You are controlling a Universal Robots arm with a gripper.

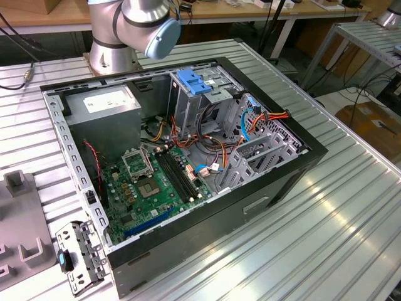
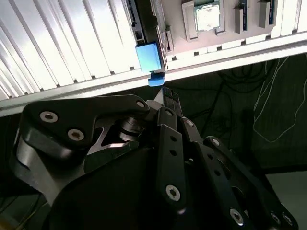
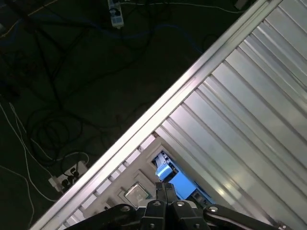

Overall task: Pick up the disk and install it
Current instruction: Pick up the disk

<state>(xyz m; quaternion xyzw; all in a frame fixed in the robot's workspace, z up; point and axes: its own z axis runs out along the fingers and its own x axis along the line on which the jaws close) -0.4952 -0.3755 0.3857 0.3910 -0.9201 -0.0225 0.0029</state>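
The disk point(image 2: 147, 56) sits in a grey fixture on the ribbed metal table near its edge; its bright blue end faces the edge and its dark body runs back from it. In the first wrist view the disk point(image 3: 181, 185) shows just past the fingertips. In the exterior view a metal bracket sits at the near left corner, beside the open computer case point(image 1: 188, 157). My gripper point(image 2: 165, 95) hangs above the fixture, short of the blue end and apart from it. The gripper point(image 3: 166, 188) has its fingers pressed together, shut on nothing.
A grey fixture point(image 2: 216, 28) holds a processor chip and other parts as well as the disk; in the exterior view the fixture point(image 1: 19, 219) is at the left. Beyond the table edge point(image 3: 158, 110) lies dark floor with loose cables. The arm's base point(image 1: 119, 37) stands behind the case.
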